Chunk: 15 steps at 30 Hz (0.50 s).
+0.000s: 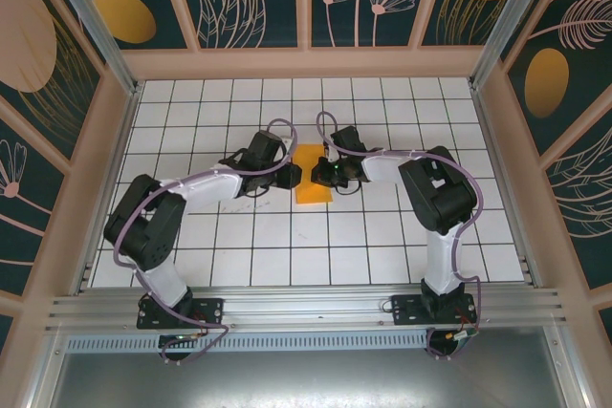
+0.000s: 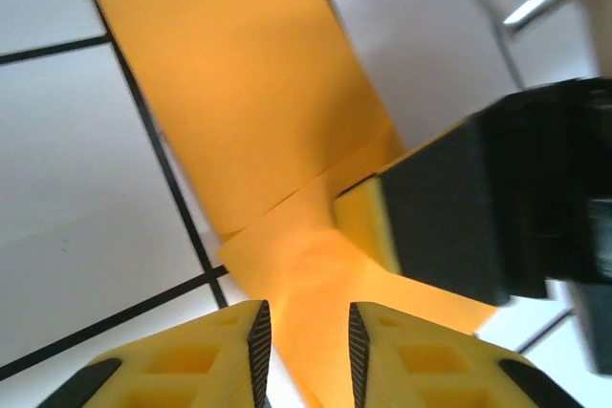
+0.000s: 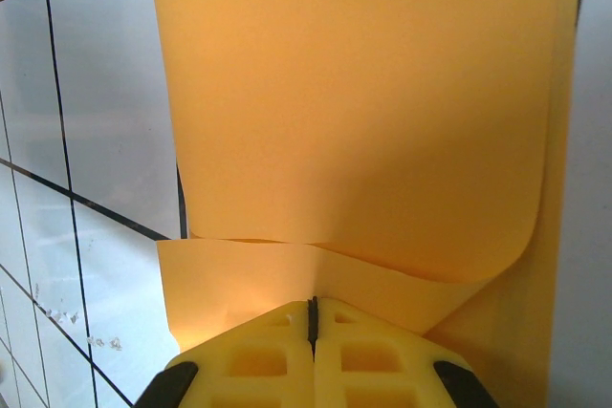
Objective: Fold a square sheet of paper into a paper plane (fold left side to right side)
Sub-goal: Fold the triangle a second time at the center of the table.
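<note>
Top external, folded orange paper (image 1: pixel 311 194), tiled table (image 1: pixel 287 247)

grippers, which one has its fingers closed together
The right gripper: its yellow fingers meet with no gap, tips at the orange paper. The left gripper shows a clear gap.

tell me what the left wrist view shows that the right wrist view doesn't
Left wrist: the left gripper, jaws slightly apart over the thin orange-yellow sheet of paper, and the other arm's black-and-yellow finger against it. Right wrist: the right gripper shut, a flap curling over the lower layer. Both: that paper on the white gridded table.
</note>
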Each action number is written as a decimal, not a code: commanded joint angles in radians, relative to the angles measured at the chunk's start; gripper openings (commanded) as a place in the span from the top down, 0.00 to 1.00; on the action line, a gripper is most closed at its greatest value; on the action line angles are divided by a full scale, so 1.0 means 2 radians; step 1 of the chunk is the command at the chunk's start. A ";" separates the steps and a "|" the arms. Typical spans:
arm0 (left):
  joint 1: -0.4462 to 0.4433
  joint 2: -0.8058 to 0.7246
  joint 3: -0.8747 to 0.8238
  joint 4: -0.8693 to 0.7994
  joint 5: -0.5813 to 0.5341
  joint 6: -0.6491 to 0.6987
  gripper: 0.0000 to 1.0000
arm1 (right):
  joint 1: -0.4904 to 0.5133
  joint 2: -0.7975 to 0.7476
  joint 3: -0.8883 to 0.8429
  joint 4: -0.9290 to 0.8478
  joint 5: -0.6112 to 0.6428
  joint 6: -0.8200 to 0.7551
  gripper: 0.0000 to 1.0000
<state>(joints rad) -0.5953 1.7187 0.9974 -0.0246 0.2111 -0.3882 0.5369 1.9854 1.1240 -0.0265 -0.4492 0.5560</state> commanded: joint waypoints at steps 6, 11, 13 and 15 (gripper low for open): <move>0.002 0.022 -0.040 0.059 0.120 -0.052 0.81 | 0.001 0.015 -0.004 -0.024 0.015 -0.003 0.99; 0.002 0.045 -0.040 0.079 0.151 -0.055 0.83 | 0.001 0.016 -0.003 -0.026 0.014 -0.004 0.99; 0.002 0.051 -0.041 0.084 0.155 -0.055 0.83 | 0.002 0.015 -0.003 -0.027 0.014 -0.004 0.99; 0.002 0.057 -0.042 0.082 0.151 -0.053 0.83 | 0.002 0.014 -0.003 -0.027 0.014 -0.005 0.99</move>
<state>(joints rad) -0.5953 1.8111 0.9218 0.0940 0.4732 -0.4839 0.5369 1.9854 1.1240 -0.0265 -0.4496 0.5560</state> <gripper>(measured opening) 0.168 0.048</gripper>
